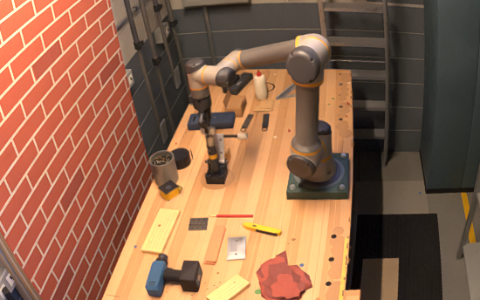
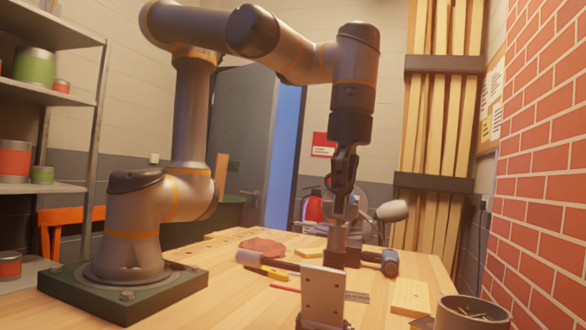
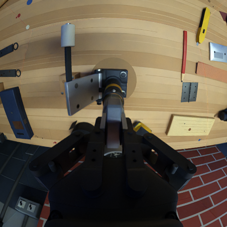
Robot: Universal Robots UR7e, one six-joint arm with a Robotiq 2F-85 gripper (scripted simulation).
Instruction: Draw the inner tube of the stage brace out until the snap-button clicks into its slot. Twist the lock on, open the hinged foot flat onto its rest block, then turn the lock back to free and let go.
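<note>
The stage brace [image 1: 214, 157] stands upright on a dark base plate near the brick-wall side of the bench, its grey inner tube [image 3: 113, 117] rising out of a dark outer tube with a yellow-ringed lock collar [image 3: 113, 87]. My gripper [image 3: 113, 129] comes straight down from above, its fingers closed around the top of the inner tube [image 2: 337, 209]. The hinged foot [image 3: 83, 92], a grey plate with several holes, stands up beside the tube. A small wooden rest block [image 3: 66, 77] sits behind the foot.
The brick wall [image 1: 56, 131] runs close along the bench edge beside the brace. A handle sticks out from the hinged foot. A tin of screws [image 1: 163, 165], a yellow tape measure [image 1: 169, 190] and a dark blue case [image 1: 212, 120] sit nearby.
</note>
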